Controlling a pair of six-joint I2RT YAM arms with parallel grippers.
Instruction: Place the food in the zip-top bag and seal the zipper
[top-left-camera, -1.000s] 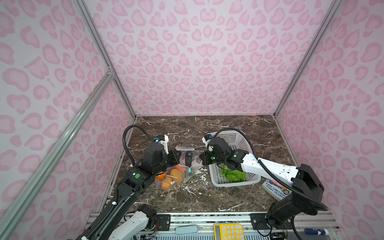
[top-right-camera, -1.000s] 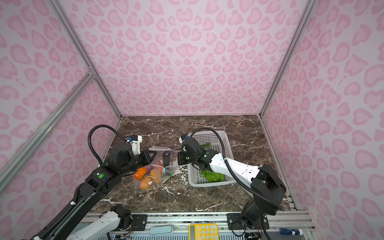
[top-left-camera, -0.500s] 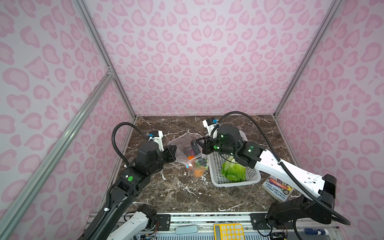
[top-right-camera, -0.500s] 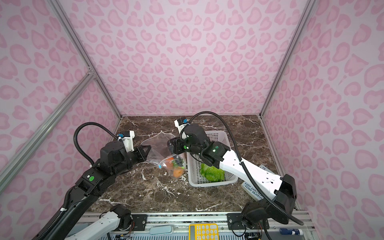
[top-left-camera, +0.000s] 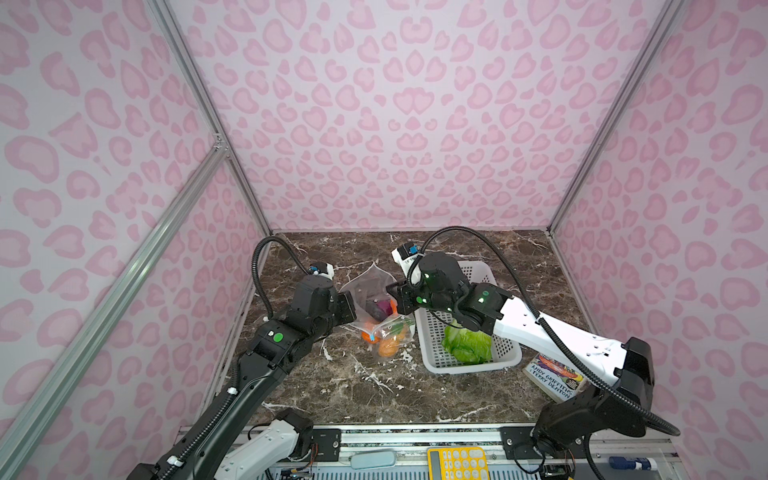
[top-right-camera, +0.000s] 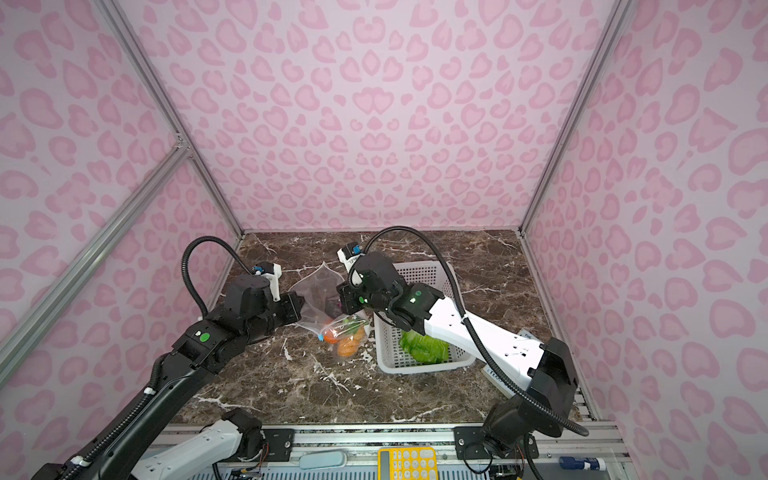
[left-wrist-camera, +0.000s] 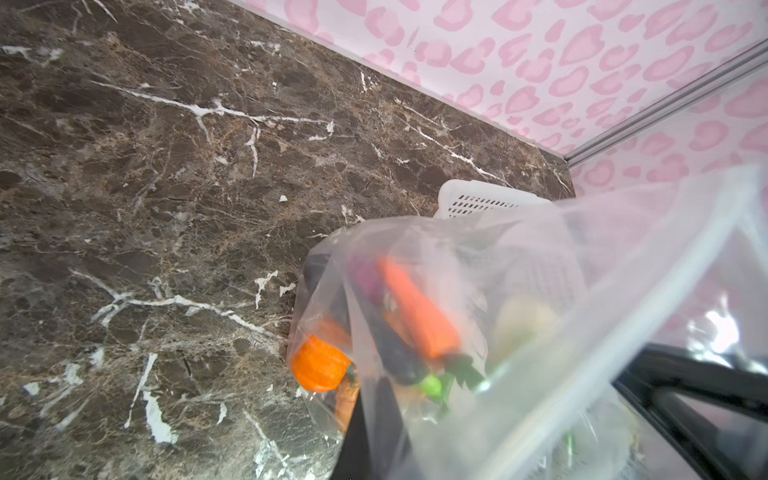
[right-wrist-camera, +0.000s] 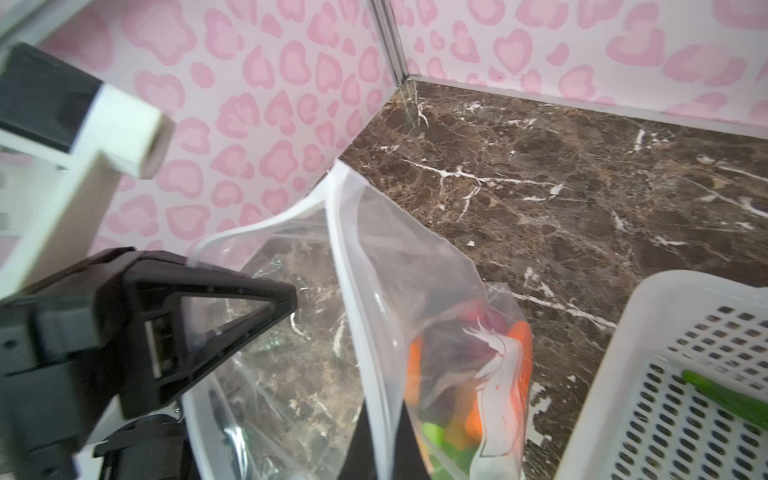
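The clear zip-top bag (top-left-camera: 370, 286) (top-right-camera: 318, 284) hangs above the marble table between both arms, mouth upward. My left gripper (top-left-camera: 353, 306) (top-right-camera: 300, 306) is shut on one side of the mouth edge, and my right gripper (top-left-camera: 392, 300) (top-right-camera: 341, 301) is shut on the other. Food lies low in the bag: an orange carrot (left-wrist-camera: 419, 311), a small pumpkin (left-wrist-camera: 320, 363) and a purple onion (top-left-camera: 380, 309). The zipper strip (right-wrist-camera: 349, 291) runs up from my right gripper (right-wrist-camera: 380, 449). The green cabbage (top-left-camera: 467, 345) (top-right-camera: 424, 347) lies in the white basket.
The white perforated basket (top-left-camera: 469, 368) (top-right-camera: 415, 270) stands just right of the bag, under my right arm. A book (top-left-camera: 555, 376) lies at the front right. A yellow calculator (top-left-camera: 457, 463) sits on the front rail. Pink walls close the left, back and right sides.
The right gripper has lifted its side of the bag. The food has slid down to the bag's bottom. The right arm has risen over the basket.
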